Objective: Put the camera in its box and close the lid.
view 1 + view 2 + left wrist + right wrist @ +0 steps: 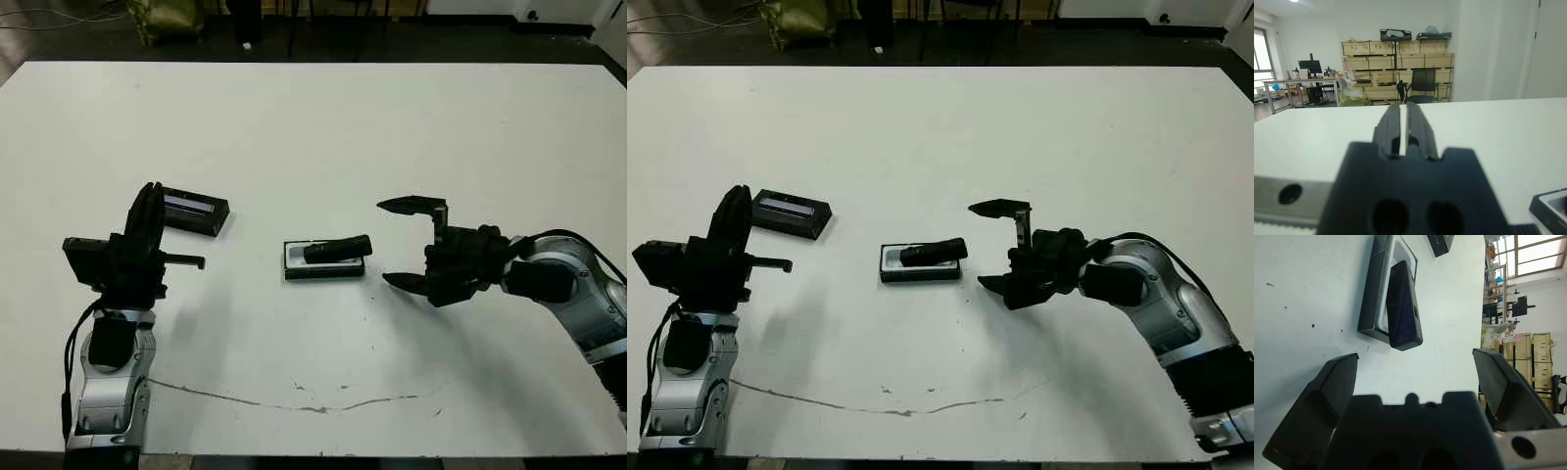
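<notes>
Just beside the wide-open right claw (412, 243), the camera (337, 250) lies askew across the box (321, 261)

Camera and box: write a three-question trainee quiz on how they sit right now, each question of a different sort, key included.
1. True or false: the camera lies fully seated inside the box.
2. Which gripper is open? A) left gripper B) right gripper
3. Fill in: the lid lies on the table beside the robot's ___ arm.

Key: 1 false, the camera rests tilted, one end overhanging the box's rim. 2 B. 3 left.
</notes>
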Available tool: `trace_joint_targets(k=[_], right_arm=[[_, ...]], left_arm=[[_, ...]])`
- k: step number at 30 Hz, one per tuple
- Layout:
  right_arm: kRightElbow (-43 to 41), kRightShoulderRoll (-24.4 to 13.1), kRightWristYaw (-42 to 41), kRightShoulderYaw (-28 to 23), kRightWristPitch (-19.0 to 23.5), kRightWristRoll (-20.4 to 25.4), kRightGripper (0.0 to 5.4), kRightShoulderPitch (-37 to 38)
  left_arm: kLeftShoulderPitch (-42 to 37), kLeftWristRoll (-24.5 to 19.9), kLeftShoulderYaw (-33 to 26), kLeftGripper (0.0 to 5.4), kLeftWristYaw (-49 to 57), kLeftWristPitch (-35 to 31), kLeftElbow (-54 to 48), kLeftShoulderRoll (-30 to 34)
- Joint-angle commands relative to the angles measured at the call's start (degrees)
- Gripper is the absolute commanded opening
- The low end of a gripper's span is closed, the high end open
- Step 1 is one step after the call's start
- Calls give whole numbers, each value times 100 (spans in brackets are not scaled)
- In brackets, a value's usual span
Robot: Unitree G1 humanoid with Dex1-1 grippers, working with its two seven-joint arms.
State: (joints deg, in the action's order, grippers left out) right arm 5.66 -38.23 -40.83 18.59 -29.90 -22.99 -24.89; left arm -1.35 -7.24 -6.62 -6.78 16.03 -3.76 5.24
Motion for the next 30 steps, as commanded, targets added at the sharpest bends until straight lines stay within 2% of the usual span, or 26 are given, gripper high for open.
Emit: trace_joint_targets(k=[1, 5, 12, 18, 26, 28, 30], right_arm=[[89, 48, 32, 89, 60, -136, 493, -66], [137, 114, 114, 141, 63, -238, 481, -103], [186, 268, 104, 241, 281, -351, 422, -179], [333, 347, 211, 315, 204, -452, 294, -246], [452, 412, 309, 431, 200, -610, 317, -314], [518, 431, 338, 443, 142, -592, 296, -334], [521, 436, 342, 450, 138, -595, 299, -338]], left_arm=[[109, 75, 7, 0, 21, -71, 30, 23], [124, 67, 4, 0, 42, -118, 0, 7], [139, 67, 7, 0, 38, -90, -12, -6], [141, 38, 2, 0, 18, -109, -11, -6], [146, 76, 9, 0, 26, -70, 1, 10], [140, 78, 7, 0, 22, -45, 18, 11], [139, 71, 4, 0, 21, -55, 17, 9]])
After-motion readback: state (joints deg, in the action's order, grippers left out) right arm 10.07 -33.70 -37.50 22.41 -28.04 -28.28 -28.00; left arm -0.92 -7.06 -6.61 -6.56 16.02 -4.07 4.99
